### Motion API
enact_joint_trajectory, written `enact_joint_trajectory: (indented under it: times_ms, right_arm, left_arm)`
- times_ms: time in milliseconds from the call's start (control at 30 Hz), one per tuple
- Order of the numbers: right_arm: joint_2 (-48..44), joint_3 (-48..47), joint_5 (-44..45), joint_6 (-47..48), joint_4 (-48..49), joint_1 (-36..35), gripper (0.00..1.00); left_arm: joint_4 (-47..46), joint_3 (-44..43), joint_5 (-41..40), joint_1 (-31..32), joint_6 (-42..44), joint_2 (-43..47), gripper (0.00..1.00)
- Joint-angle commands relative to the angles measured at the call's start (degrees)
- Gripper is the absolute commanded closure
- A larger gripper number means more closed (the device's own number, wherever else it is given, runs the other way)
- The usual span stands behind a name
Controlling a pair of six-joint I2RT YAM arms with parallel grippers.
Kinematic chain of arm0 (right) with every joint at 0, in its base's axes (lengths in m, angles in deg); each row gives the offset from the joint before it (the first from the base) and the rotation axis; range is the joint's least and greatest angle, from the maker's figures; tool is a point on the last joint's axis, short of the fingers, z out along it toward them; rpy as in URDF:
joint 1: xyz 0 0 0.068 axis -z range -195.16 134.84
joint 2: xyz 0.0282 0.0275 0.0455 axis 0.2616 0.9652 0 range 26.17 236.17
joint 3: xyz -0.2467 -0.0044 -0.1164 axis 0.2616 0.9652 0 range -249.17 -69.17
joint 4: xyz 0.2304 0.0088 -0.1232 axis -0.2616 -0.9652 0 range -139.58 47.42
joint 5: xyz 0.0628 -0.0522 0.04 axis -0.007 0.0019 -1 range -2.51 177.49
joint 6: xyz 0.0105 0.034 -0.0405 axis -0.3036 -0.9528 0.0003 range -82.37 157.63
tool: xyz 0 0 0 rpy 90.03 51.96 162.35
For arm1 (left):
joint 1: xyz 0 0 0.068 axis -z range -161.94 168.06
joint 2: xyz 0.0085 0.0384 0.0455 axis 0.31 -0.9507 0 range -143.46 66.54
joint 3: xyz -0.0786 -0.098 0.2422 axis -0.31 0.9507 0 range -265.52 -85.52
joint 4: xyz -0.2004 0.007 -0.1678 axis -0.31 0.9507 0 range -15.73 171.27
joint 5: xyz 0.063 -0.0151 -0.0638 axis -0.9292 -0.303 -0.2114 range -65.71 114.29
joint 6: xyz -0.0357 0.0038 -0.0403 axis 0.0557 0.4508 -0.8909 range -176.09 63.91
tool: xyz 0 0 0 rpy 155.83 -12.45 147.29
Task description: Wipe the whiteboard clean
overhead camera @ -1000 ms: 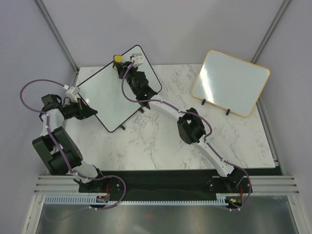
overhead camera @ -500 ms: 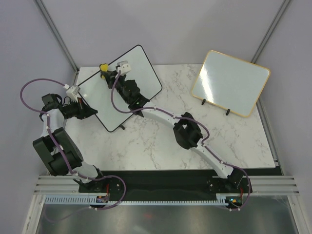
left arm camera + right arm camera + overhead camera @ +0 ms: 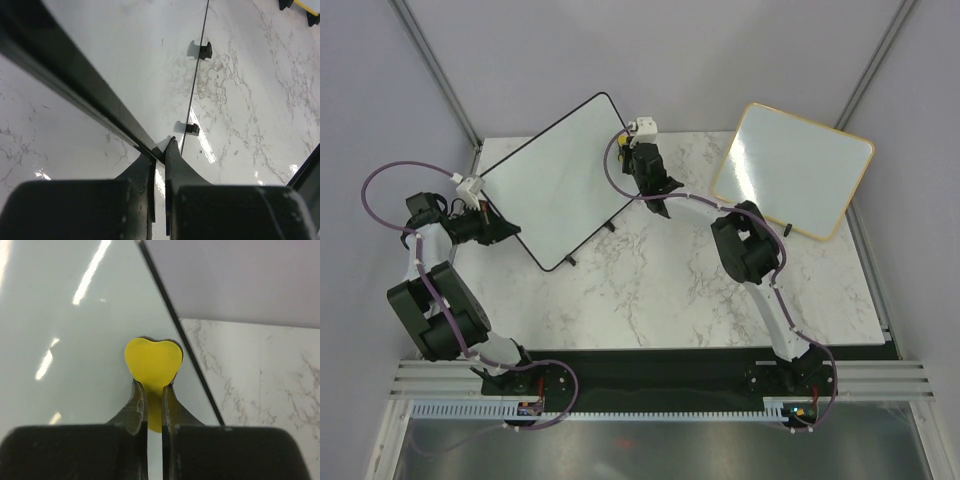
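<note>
- We log the whiteboard (image 3: 555, 185) tilted at the upper left centre of the top view, on the marble table (image 3: 650, 290).
- The left gripper (image 3: 158, 154) is nearly closed, pinching the whiteboard's black frame.
- The right gripper (image 3: 154, 402) is clamped on a yellow heart-shaped eraser (image 3: 153, 359) at the board's black edge.
- A gold-framed board (image 3: 792, 170) stands at the upper right.
</note>
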Motion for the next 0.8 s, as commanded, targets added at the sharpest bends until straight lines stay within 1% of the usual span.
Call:
enact_joint_trajectory:
  times_ms: [0, 67, 100, 167, 200, 300, 367, 467, 533, 600, 633, 667, 733, 767]
  right_arm:
    - [-4.02, 0.82, -6.28, 2.92, -5.53, -5.88, 1.0]
    - [-4.55, 2.48, -4.88, 5.65, -6.51, -8.52, 1.0]
    - [-5.34, 3.45, -4.78, 7.4, -6.52, -11.4, 1.0]
    - [-6.13, 6.25, -5.48, 7.86, -6.43, -14.23, 1.0]
    - [-6.4, 6.97, -7.66, 7.94, -6.34, -16.94, 1.0]
    - [-6.93, 9.17, -9.96, 8.91, -6.43, -21.69, 1.0]
    - [-7.19, 10.39, -10.76, 8.04, -6.61, -22.5, 1.0]
    - [-8.24, 12.5, -9.36, 6.1, -6.17, -21.72, 1.0]
    - [-8.95, 13.04, -7.69, 5.22, -6.86, -19.88, 1.0]
    - [-9.65, 13.04, -5.93, 3.38, -9.66, -16.98, 1.0]
    - [-10.0, 13.04, -2.97, 2.94, -10.64, -15.93, 1.0]
    - [-10.79, 13.39, -1.72, 1.72, -12.21, -13.22, 1.0]
    - [-11.93, 15.57, -0.39, -0.22, -12.41, -10.13, 1.0]
    - [-12.81, 16.54, -0.3, -1.1, -12.32, -7.5, 1.0]
  left_arm:
    - [-8.94, -0.64, -12.16, -0.29, 11.8, 0.85, 0.98]
    - [-8.85, -0.55, -12.07, -0.38, 11.71, 0.85, 0.98]
    - [-8.94, -0.55, -11.9, -0.29, 11.62, 0.93, 0.98]
    - [-8.85, -0.55, -11.81, -0.29, 11.53, 0.85, 0.98]
    - [-8.94, -0.55, -11.81, -0.38, 11.53, 0.85, 0.98]
    - [-8.94, -0.73, -11.81, -0.29, 11.53, 0.76, 0.98]
    - [-8.85, -0.82, -12.07, -0.38, 11.53, 0.67, 0.98]
    - [-8.94, -0.73, -12.24, -0.46, 11.62, 0.76, 0.98]
    - [-8.94, -0.64, -12.33, -0.38, 11.62, 0.93, 0.98]
    - [-8.85, -0.47, -12.6, -0.46, 11.8, 1.11, 0.98]
    - [-8.85, 0.06, -12.77, -0.55, 11.97, 1.63, 0.98]
    - [-8.85, 0.32, -12.86, -0.64, 12.15, 1.98, 0.98]
    - [-8.5, 1.03, -13.56, -0.99, 13.02, 2.77, 0.98]
    - [-8.32, 1.03, -14.0, -0.99, 13.2, 2.78, 0.98]
